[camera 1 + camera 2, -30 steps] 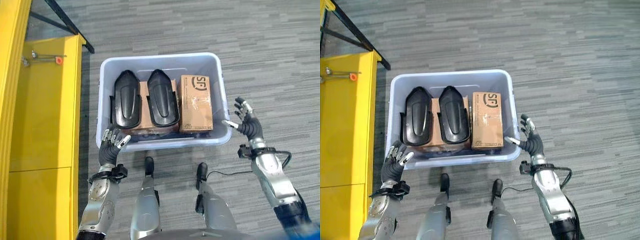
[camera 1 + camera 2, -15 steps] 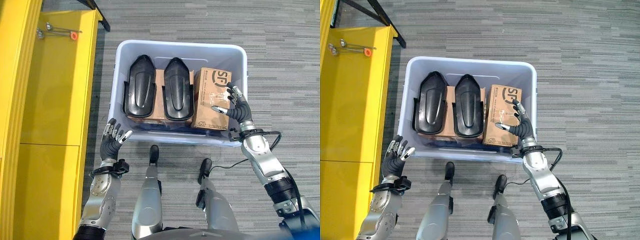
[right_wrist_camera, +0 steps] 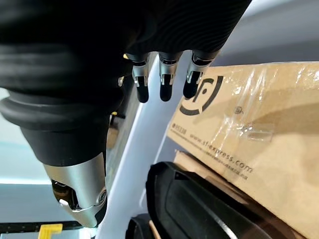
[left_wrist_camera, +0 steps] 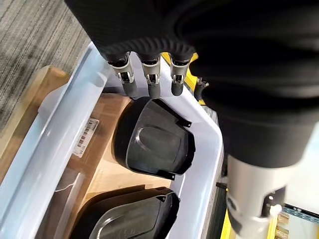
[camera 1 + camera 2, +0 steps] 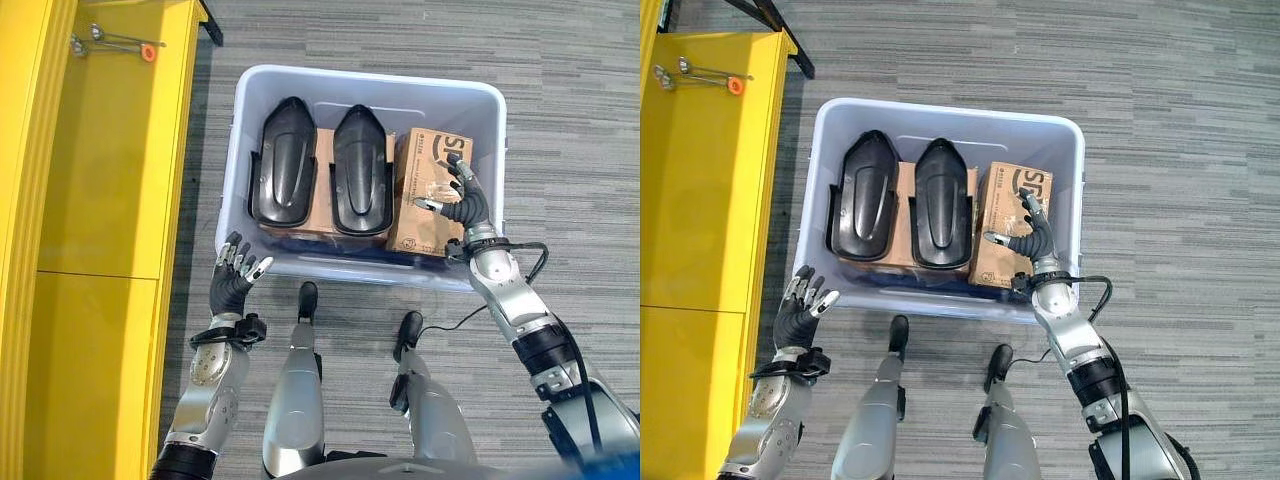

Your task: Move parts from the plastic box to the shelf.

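Note:
A pale blue plastic box [image 5: 370, 80] stands on the floor. Inside lie two black moulded parts [image 5: 283, 165] [image 5: 360, 172] side by side on a flat carton, with a brown cardboard box [image 5: 427, 160] at their right. My right hand [image 5: 463, 210] is open, fingers spread, over the right side of that cardboard box [image 3: 259, 114]; I cannot tell whether it touches it. My left hand [image 5: 233, 285] is open just outside the box's near left corner, its fingers [image 4: 149, 84] above the rim [image 4: 199, 124] beside a black part [image 4: 154, 144]. The yellow shelf [image 5: 100, 180] runs along the left.
A spanner with an orange tag [image 5: 115, 43] lies on the far end of the yellow shelf. A black frame leg [image 5: 212, 25] stands behind the shelf's far corner. Grey striped carpet [image 5: 570, 120] surrounds the box on the right and far sides.
My right hand has come in from outside the box's right wall to over the cardboard box. The camera has shifted; my left hand has stayed open near the near left corner.

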